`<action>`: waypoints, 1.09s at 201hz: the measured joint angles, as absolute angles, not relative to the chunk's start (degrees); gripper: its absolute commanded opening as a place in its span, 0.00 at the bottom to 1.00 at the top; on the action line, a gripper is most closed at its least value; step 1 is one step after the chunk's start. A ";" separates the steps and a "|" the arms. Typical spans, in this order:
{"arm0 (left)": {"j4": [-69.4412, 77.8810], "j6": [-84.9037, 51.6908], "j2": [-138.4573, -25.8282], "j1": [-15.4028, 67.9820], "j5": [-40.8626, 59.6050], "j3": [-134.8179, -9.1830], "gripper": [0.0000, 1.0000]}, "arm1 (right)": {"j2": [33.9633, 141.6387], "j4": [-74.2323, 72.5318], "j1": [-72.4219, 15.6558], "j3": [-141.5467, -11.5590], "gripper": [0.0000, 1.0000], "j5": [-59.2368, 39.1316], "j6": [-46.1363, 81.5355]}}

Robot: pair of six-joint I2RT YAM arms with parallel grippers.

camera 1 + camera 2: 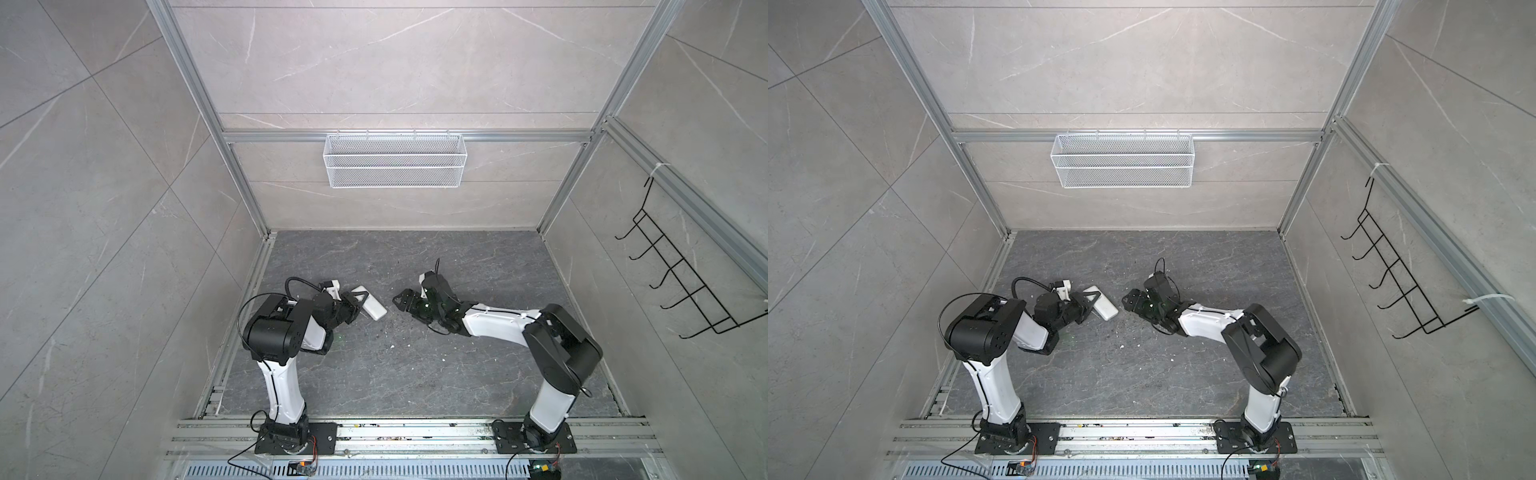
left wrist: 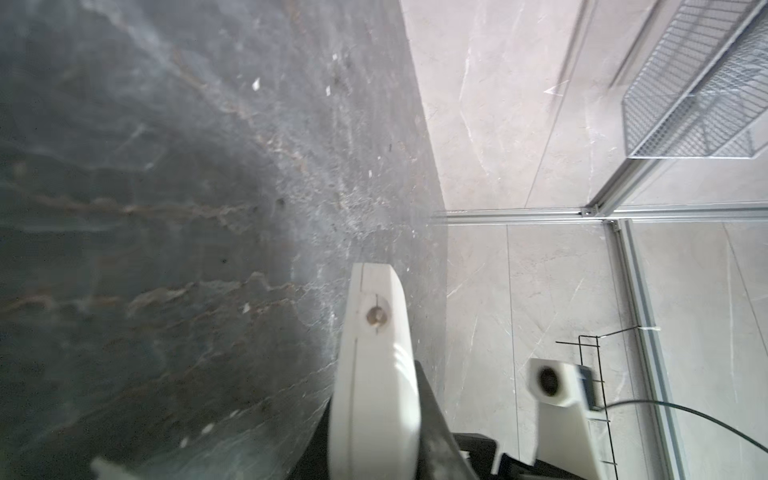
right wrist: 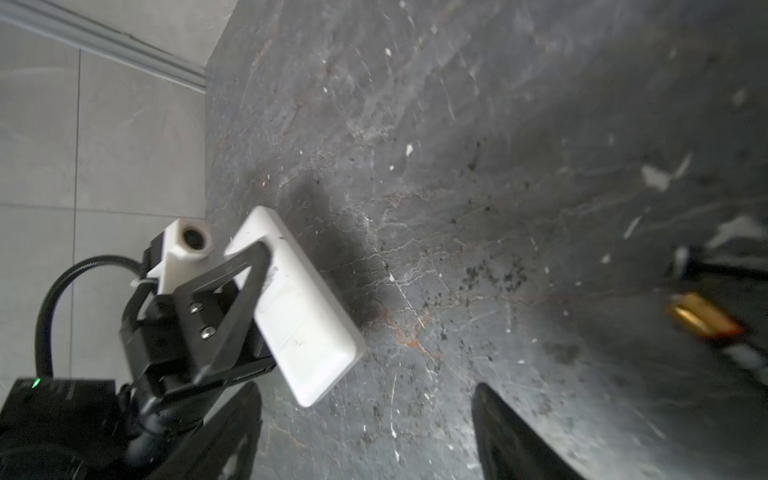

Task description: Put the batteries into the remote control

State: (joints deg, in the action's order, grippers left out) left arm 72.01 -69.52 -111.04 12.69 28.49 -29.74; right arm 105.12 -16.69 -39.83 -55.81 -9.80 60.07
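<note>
The left gripper [image 1: 360,302] pinches the flat white plastic remote control [image 1: 374,309] while the right gripper [image 1: 400,302] hangs open nearby, so a careless push could twist it loose.

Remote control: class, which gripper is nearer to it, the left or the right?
Left. The left gripper is shut on the remote control, one finger lying across its face. The right gripper is apart, to its right in both top views, not touching it.
</note>
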 measured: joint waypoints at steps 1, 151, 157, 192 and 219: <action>72.18 -69.47 -111.04 12.69 28.49 -29.71 0.00 | 105.34 -16.97 -39.90 -55.77 0.78 -9.78 60.36; 76.82 -68.05 -113.99 11.94 27.88 -28.69 0.00 | 120.11 -46.15 -51.64 -55.70 0.55 2.87 84.49; 76.82 -67.94 -113.99 11.94 27.57 -28.71 0.00 | 120.11 -46.11 -51.64 -55.72 0.55 3.25 84.53; 77.14 -67.53 -114.39 11.94 25.45 -28.71 0.00 | 120.18 -42.76 -51.53 -57.71 0.52 4.58 85.17; 77.54 -66.92 -114.41 11.94 24.84 -28.71 0.00 | 120.25 -40.23 -51.53 -59.11 0.51 5.45 85.36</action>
